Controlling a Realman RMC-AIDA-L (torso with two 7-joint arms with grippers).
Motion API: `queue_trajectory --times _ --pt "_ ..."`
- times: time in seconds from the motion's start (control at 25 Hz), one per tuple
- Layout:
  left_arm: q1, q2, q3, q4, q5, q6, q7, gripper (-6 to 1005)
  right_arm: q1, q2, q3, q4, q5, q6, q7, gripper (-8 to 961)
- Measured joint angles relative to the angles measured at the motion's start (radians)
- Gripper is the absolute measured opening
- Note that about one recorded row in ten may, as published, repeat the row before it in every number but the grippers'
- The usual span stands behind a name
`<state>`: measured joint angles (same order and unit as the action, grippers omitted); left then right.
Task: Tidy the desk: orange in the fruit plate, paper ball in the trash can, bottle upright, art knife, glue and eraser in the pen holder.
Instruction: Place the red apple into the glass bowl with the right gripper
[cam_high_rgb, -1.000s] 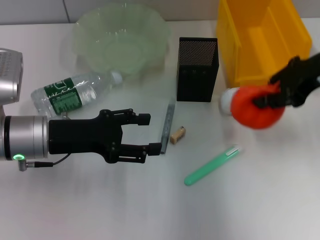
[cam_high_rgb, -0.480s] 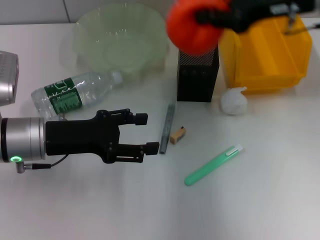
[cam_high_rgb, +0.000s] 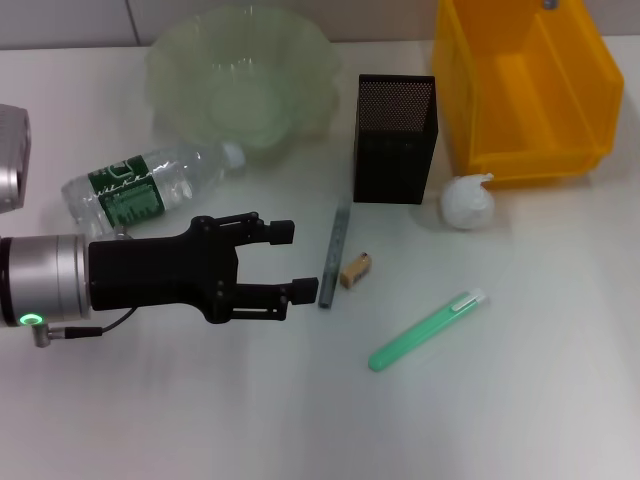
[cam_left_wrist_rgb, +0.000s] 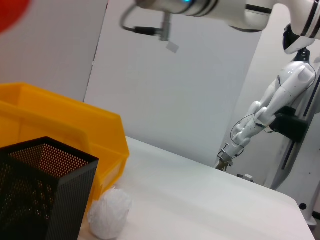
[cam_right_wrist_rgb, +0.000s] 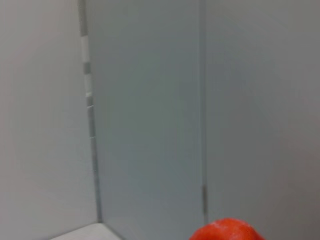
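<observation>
The orange (cam_right_wrist_rgb: 225, 231) is out of the head view; its top shows in the right wrist view, and a red edge of the orange (cam_left_wrist_rgb: 9, 10) shows high up in the left wrist view, beside the right arm (cam_left_wrist_rgb: 200, 7). It hangs in the air, held by my right gripper. My left gripper (cam_high_rgb: 293, 262) is open and empty, just left of the grey art knife (cam_high_rgb: 334, 252) and the tan eraser (cam_high_rgb: 355, 270). The green glue stick (cam_high_rgb: 425, 330) lies further right. The bottle (cam_high_rgb: 150, 185) lies on its side. The paper ball (cam_high_rgb: 467, 203) rests by the trash can (cam_high_rgb: 525, 85).
The pale-green fruit plate (cam_high_rgb: 240, 75) stands at the back left with nothing in it. The black mesh pen holder (cam_high_rgb: 395, 135) stands between it and the trash can. The pen holder (cam_left_wrist_rgb: 45, 190), trash can (cam_left_wrist_rgb: 65, 130) and paper ball (cam_left_wrist_rgb: 110, 212) also show in the left wrist view.
My right gripper lifted the orange from beside the paper ball, swung it up and left over the pen holder, then out of the head view. The left gripper barely moved.
</observation>
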<state>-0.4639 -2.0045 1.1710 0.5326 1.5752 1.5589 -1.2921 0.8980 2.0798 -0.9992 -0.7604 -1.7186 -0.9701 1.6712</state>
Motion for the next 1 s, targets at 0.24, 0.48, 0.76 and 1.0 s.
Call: queue_trajectory --times 0.24,0.48,0.76,1.0 --pt "0.001 -0.003 -0.001 0.0 -0.001 0.0 0.008 844 0.094 0.002 -0.001 0.111 0.009 0.133 -0.017 48" --pt "-0.005 -0.007 -0.002 0.0 -0.002 0.0 0.008 844 0.192 0.007 -0.003 0.213 0.063 0.196 -0.099 46" --pt "-0.006 -0.012 -0.002 0.004 -0.002 0.0 0.008 844 0.274 0.009 -0.003 0.292 0.116 0.244 -0.179 43" --pt "-0.005 -0.013 -0.005 0.006 -0.002 0.0 0.008 843 0.297 0.009 -0.002 0.316 0.123 0.255 -0.19 42"
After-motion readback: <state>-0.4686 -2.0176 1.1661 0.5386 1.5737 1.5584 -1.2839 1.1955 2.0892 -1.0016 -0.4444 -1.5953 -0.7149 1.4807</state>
